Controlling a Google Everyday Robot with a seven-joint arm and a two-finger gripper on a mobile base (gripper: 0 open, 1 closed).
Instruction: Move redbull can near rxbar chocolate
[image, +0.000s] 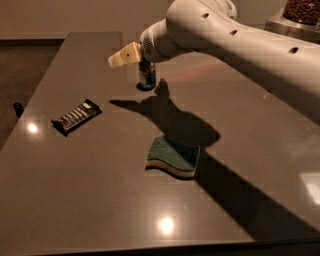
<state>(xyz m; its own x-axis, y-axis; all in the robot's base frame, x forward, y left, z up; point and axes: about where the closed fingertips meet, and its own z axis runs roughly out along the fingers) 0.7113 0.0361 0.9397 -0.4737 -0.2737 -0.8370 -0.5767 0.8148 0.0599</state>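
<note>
Surface: You were looking at a dark grey, glossy table (100, 200) with a pale wall beyond its far edge. Two spots of light glinted on the top.
Arm: The white arm (240, 45) extended from the upper right, leftward and downward over the far half of the table. Its thick forearm narrowed to a wrist above the can.
Gripper: The gripper (125, 54) sat at the arm's left end, cream tip pointing left and slightly down, just above and left of the can's top.
Grip: You could not tell whether it was open, closed or holding anything.
Redbull can: The redbull can (147, 77) stood upright on the table at far centre. Its top was hidden behind the wrist and its lower blue-and-silver part showed.
Rxbar chocolate: The rxbar chocolate (76, 116) lay flat and angled on the left, nearer than the can and well apart from it.
Sponge: The green-and-yellow sponge (174, 156) lay near the centre, right of the bar.
Shadow: The arm's shadow (175, 120) ran from the can's base toward the near right, reaching the sponge's far edge.
</note>
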